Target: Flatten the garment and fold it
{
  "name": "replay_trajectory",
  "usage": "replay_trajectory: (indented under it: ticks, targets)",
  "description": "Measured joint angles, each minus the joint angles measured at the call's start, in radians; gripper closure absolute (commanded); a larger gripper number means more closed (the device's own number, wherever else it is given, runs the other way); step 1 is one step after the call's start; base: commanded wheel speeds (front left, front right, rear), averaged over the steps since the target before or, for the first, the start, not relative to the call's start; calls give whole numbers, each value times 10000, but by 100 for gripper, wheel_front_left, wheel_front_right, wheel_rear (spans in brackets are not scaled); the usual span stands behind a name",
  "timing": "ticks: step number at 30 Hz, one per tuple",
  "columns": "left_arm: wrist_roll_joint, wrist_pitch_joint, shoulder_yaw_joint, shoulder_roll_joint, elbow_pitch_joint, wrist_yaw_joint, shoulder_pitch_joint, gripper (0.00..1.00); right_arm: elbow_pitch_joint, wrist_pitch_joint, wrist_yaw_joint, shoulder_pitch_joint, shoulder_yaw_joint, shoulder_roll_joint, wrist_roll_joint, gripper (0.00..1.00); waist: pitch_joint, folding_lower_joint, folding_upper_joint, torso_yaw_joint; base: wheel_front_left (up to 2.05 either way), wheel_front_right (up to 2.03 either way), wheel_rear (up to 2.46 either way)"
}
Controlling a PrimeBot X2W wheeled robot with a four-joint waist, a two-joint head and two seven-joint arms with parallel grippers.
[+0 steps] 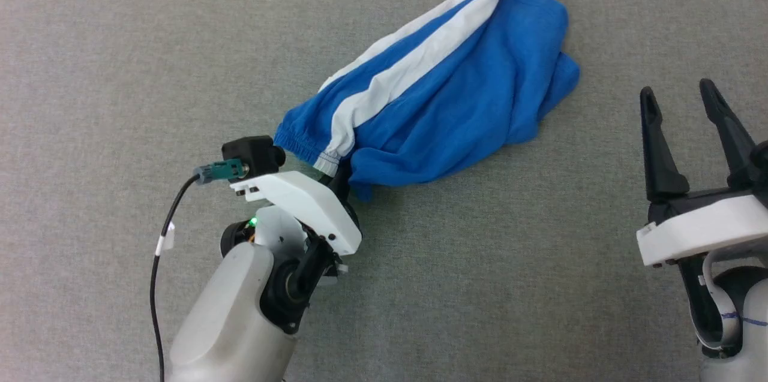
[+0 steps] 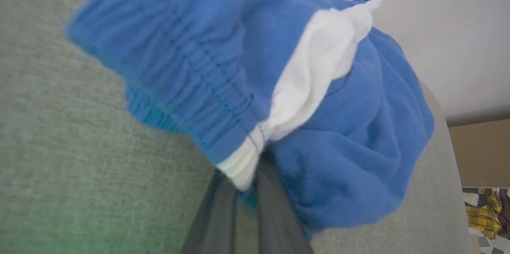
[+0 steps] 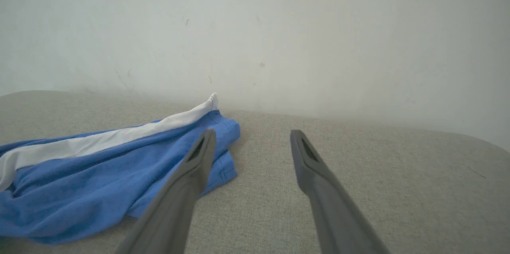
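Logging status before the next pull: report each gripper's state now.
Left gripper: shut on the garment.
Right gripper: open, holding nothing.

The garment [image 1: 444,112] is bright royal blue, with a broad white stripe [image 1: 414,70] along its length and a thinner white line just left of it. Its gathered waistband [image 1: 300,139] is the same blue, crossed by fine darker stitch lines. The worktop [image 1: 120,70] is a flecked grey weave. The left gripper [image 1: 343,181] has dark grey jaws, a white housing [image 1: 306,202], a black camera block [image 1: 252,154], a teal plug [image 1: 216,172] on a black cable [image 1: 155,286] with a white tag [image 1: 167,241], and a small green light [image 1: 253,222]. Its forearm [image 1: 228,322] is pale grey. The right gripper [image 1: 678,89] pairs black jaws with a white housing [image 1: 702,232]. The wall [image 3: 279,26] is off-white. A yellow checked cloth [image 2: 482,210] lies beyond the worktop's edge.
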Motion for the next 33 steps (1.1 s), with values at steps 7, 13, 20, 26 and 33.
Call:
replay_trajectory:
  ticks: [7,13,20,26,33]
  targets:
    - [-63,-261,-12,21,-293,-178,262,100,222,1074,2,-526,334,-372,274,0,-42,0,0,217,0,0,0]
    - [-63,-318,-104,35,-667,-334,342,100,924,3018,2,-2019,403,-667,669,0,57,0,-1,458,0,0,0]
    - [-52,-376,-389,-113,-744,-435,291,100,2368,4905,0,-3407,117,-525,211,0,302,1,-1,751,0,0,0]
    - [-52,-522,-598,-284,-629,-602,-36,100,3294,5517,0,-4026,199,-414,-180,0,603,1,-1,990,0,0,0]
    - [-56,-686,-784,-433,-420,-771,-417,100,4109,5810,0,-4269,115,-332,-539,0,895,0,-1,1258,0,0,0]
